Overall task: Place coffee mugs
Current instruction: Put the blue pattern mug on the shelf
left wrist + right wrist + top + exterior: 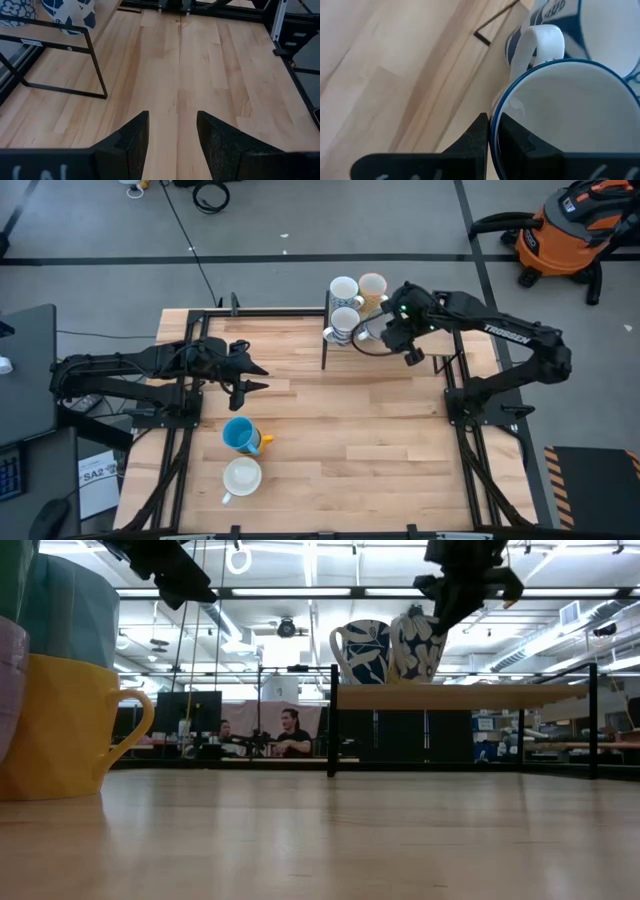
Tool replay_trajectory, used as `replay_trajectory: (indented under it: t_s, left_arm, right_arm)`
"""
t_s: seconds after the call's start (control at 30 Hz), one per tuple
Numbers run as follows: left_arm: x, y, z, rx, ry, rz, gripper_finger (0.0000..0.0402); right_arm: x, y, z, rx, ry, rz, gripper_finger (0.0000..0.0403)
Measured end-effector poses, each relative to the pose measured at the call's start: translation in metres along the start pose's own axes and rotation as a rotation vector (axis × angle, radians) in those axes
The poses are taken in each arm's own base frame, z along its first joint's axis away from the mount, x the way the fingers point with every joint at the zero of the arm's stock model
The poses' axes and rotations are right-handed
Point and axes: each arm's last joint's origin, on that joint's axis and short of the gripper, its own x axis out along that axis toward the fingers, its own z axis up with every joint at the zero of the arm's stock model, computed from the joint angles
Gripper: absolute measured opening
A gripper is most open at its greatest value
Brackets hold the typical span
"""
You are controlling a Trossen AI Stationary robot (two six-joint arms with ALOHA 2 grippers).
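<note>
A raised wooden shelf (470, 696) on a black frame stands at the table's far edge. On it are patterned coffee mugs (344, 288) and a tan one (373, 284). My right gripper (383, 332) is shut on a blue-and-white flowered mug (418, 645) at the shelf's near side, left of its middle. That mug's base is level with the shelf board, beside another flowered mug (360, 652). Whether the held mug rests on the board, I cannot tell. My left gripper (255, 375) hangs open over the table's left half, with nothing between its fingers. A blue mug (239, 434) and a white-lined mug (241, 477) stand near the left front. My right gripper grips the flowered mug's blue rim (492, 131). One finger (479, 137) is outside the wall and the other (516, 145) is inside the white hollow. The fingers slant down from the table's right side. The mug sits upright, mouth up.
Close to the low camera a yellow mug (60, 725) stands with a blue one (70, 600) on top and a purple one (8, 680) beside it. The shelf's black legs (95, 65) stand on the far side of the wood. People sit in the room beyond the table.
</note>
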Motion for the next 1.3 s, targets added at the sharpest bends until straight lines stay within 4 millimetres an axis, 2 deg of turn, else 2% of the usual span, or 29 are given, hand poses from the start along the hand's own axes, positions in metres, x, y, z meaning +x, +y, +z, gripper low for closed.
replay_trajectory:
  t_s: [0.33,1.3]
  left_arm:
    - [0.0,0.0,0.0,0.0,-0.001,0.0,0.0172]
    - [0.0,0.0,0.0,-0.001,-0.001,0.0,0.0172]
  right_arm:
    - [0.013,-0.008,-0.004,0.025,0.034,0.018,0.0038]
    - [0.008,-0.005,-0.004,0.042,0.03,0.01,0.0043]
